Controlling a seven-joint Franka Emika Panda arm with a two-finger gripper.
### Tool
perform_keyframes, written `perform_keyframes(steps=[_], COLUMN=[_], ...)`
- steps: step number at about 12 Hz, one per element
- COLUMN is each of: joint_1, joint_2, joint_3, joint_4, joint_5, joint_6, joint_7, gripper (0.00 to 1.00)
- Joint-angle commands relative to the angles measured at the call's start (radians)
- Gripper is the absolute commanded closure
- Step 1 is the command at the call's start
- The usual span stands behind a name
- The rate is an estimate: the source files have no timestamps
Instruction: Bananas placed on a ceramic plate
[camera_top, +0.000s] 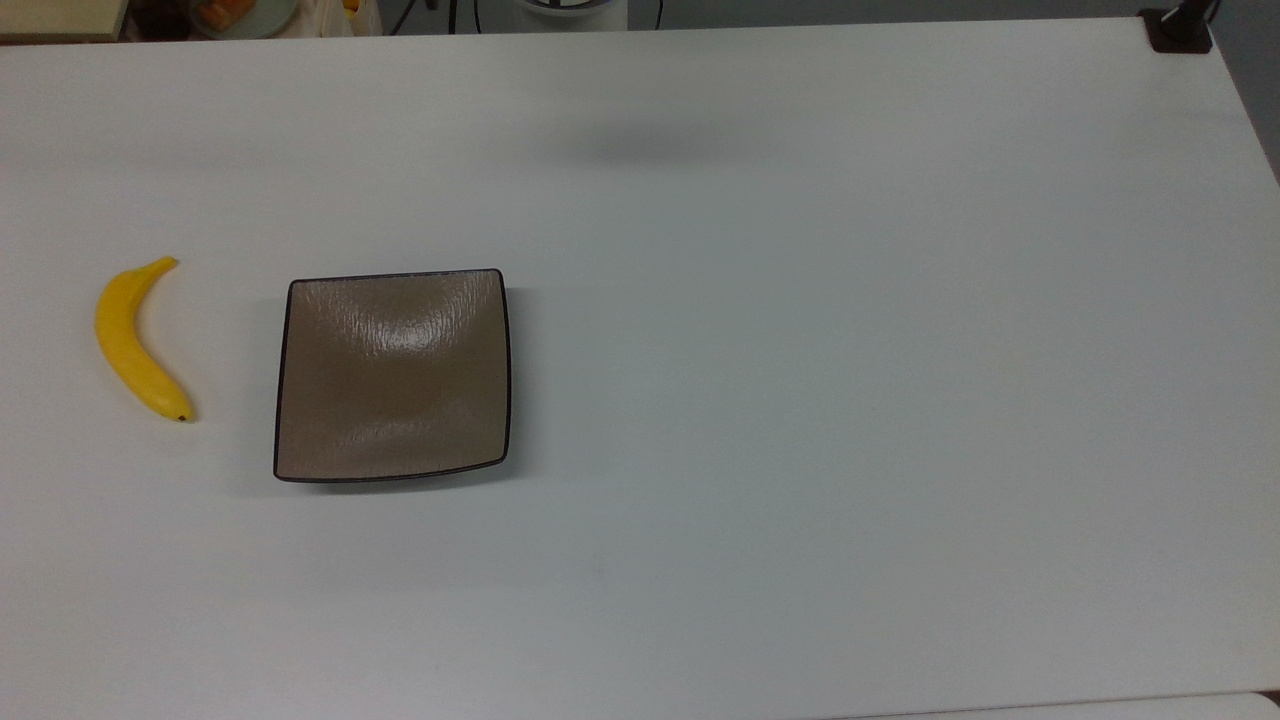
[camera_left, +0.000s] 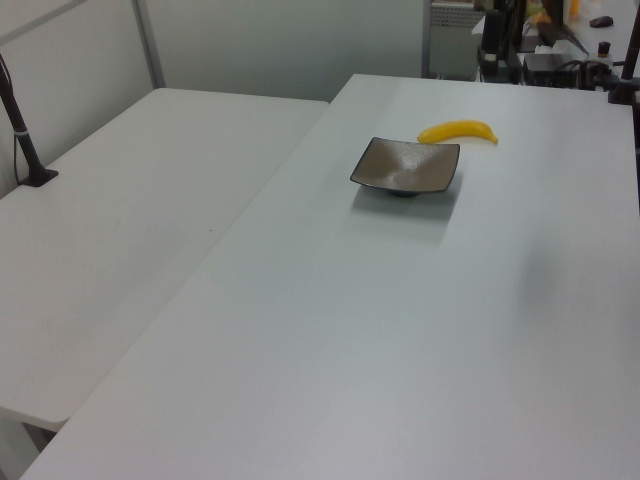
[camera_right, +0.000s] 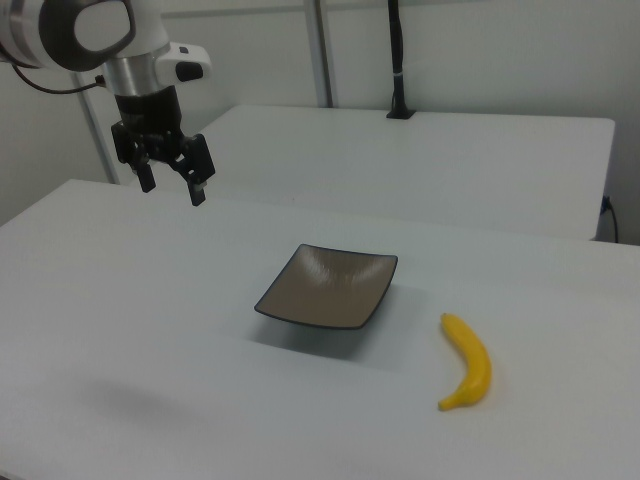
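The gripper (camera_right: 172, 183) hangs released and empty, high at the right view's far left; approach is only starting; next it must cross over the ceramic plate (camera_right: 329, 287) to the banana (camera_right: 468, 375).

Soft, even overhead light fills all three views. In the top view a blurred grey shadow lies at upper centre of the white table (camera_top: 800, 400), and pale glare streaks the ceramic plate (camera_top: 392, 375). The plate casts soft shadows; far clutter at the top edges is blurry.
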Motion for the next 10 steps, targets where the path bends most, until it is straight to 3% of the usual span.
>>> perform_keyframes(steps=[1, 6, 10], joint_1=[-0.045, -0.24, -0.406], joint_2=[-0.002, 0.127, 0.19], joint_3=[0.004, 0.02, 0.078], joint_4=[-0.017, 0.078, 0.128], joint_5=[-0.019, -0.01, -0.009], joint_6=[0.034, 0.044, 0.113], joint_7=[-0.078, -0.45, -0.559], gripper=[0.0, 0.0, 0.0])
